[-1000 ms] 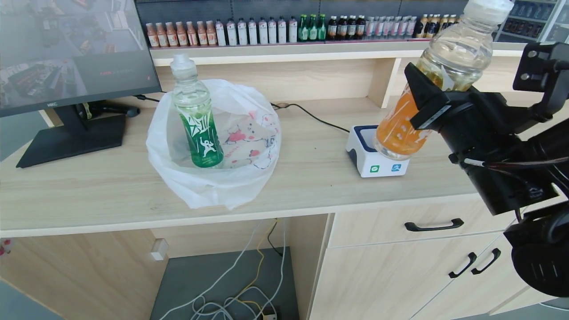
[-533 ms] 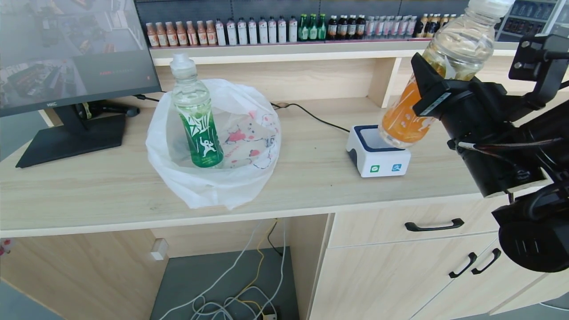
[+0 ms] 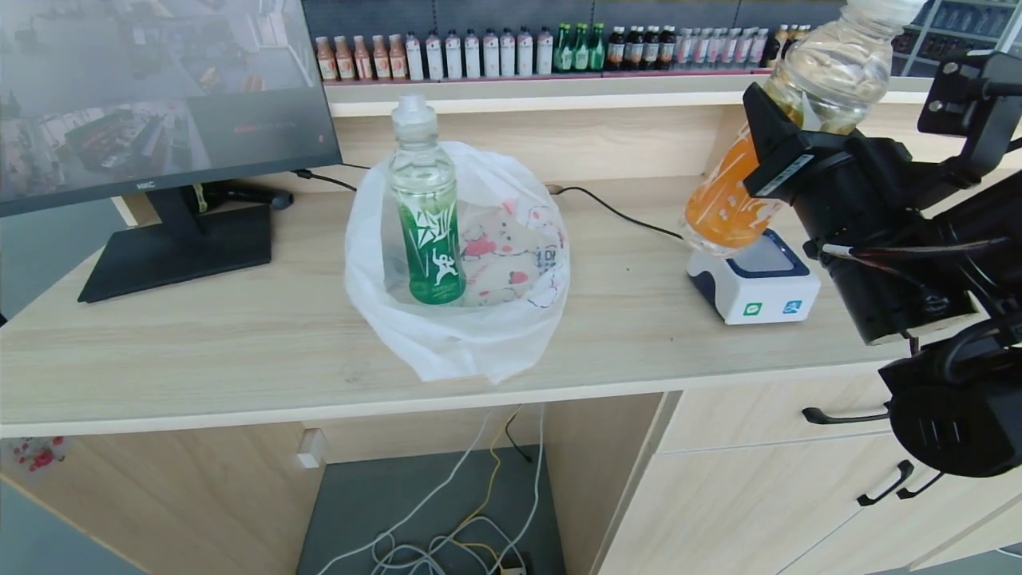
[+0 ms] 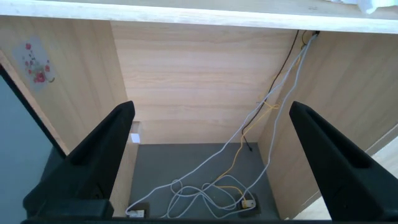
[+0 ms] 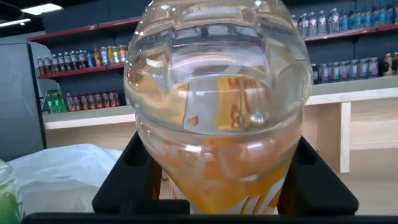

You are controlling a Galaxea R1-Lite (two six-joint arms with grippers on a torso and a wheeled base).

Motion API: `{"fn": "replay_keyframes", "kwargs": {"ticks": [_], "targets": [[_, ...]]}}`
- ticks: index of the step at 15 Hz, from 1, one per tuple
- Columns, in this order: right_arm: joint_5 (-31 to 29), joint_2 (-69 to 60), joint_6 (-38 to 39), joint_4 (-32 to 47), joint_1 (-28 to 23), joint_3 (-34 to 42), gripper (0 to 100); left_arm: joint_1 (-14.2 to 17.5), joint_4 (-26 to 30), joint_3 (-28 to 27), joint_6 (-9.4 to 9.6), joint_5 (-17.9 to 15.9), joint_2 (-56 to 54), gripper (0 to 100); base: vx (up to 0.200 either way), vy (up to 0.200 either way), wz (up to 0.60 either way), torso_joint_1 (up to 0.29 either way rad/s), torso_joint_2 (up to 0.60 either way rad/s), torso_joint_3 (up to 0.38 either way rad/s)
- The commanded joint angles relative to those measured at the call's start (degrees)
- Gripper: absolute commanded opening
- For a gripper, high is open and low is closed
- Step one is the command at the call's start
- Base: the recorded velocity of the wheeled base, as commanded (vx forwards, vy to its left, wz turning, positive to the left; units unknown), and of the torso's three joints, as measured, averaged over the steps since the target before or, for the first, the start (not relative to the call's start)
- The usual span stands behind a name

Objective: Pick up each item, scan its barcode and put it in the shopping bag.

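- Right arm (image 3: 886, 271), right side of the head view: matte black, blocky housings, thin black and white cables looped across it.
- Right gripper (image 3: 798, 120): black wedge-shaped finger bearing a white label strip.
- Black bracket (image 3: 970, 96), upper right: silver screws.
- Left gripper (image 4: 211, 121): two black tapering fingers (image 4: 106, 155) at the frame's lower corners.

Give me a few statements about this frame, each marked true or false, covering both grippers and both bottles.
1. The right gripper is shut on the orange bottle. True.
2. The green bottle lies flat on the counter. False: it stands upright inside the shopping bag.
3. The orange bottle is tilted, its base close to the scanner. True.
4. The left gripper holds a bottle. False: it is open and empty, facing the space under the counter.
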Motion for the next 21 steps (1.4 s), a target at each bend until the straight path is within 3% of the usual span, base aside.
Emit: {"fn": "replay_keyframes", "kwargs": {"ticks": [1, 8, 12, 18, 21], "targets": [[0.05, 0.37, -0.04, -0.09, 0.06, -0.44, 0, -0.06, 0.00, 0.00, -0.01, 0.01, -0.02, 100, 0.000, 0.200, 0.00, 0.002, 0.00, -0.002], [0.05, 0.29, -0.04, -0.09, 0.15, -0.79, 0, -0.06, 0.00, 0.00, 0.08, 0.01, -0.02, 100, 0.000, 0.200, 0.00, 0.004, 0.00, 0.001], [0.05, 1.43, -0.13, -0.09, 0.32, -3.43, 0, -0.06, 0.00, 0.00, 0.17, 0.01, -0.02, 100, 0.000, 0.000, 0.00, 0.000, 0.00, 0.000], [1.63, 2.40, -0.83, -0.09, -2.40, -1.84, 0, -0.06, 0.09, 0.00, 2.45, 0.01, -0.02, 100, 0.000, 0.000, 0.00, 0.000, 0.00, 0.000], [4.97, 3.89, -1.54, -0.09, -1.52, -1.58, 0, -0.06, 0.09, 0.00, 1.92, 0.01, -0.02, 100, 0.000, 0.000, 0.00, 0.000, 0.00, 0.000]]}}
